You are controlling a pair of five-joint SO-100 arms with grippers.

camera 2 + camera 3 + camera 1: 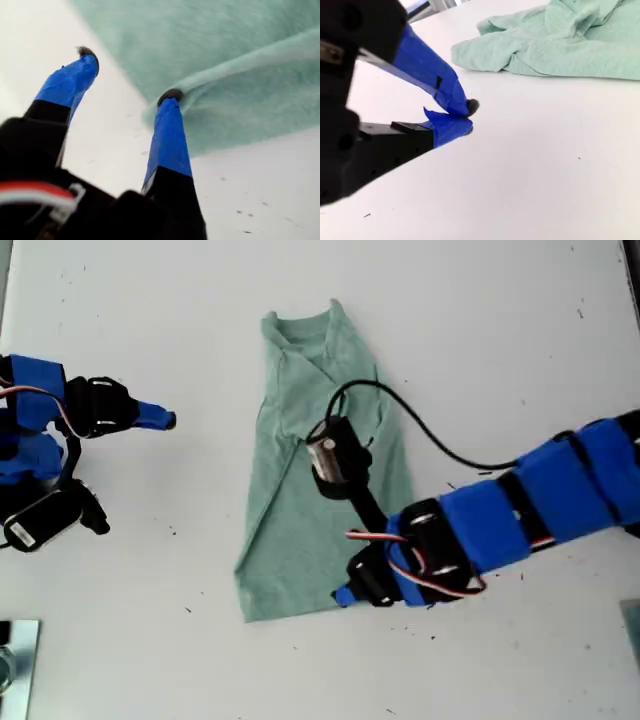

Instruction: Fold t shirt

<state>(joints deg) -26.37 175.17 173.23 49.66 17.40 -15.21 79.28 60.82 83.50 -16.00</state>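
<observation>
- Here, a pale sage-green, soft cloth short-sleeved t shirt (320,470) lies on a white worktop (520,330), near its middle, folded lengthwise into a narrow shape.
- The round ribbed neck sits toward the worktop's far edge in the exterior view, and the hem toward the near edge.
- My first gripper (131,75), with blue-taped fingers (169,145) and dark tips, is at the hem corner of the t shirt.
- Its jaws are spread wide; one fingertip is above a raised fold of the cloth, the other is over bare worktop, and nothing is gripped between them.
- In the exterior view this first gripper (345,595) belongs to the blue and black arm reaching in from the exterior view's right, with a black cable looping over the t shirt.
- My second gripper (468,119) is just above bare white worktop, well apart from the t shirt.
- Its blue-taped jaws are pressed together at the tips, with nothing between them.
- In the exterior view the second gripper (165,420) points toward the t shirt from the exterior view's left.
</observation>
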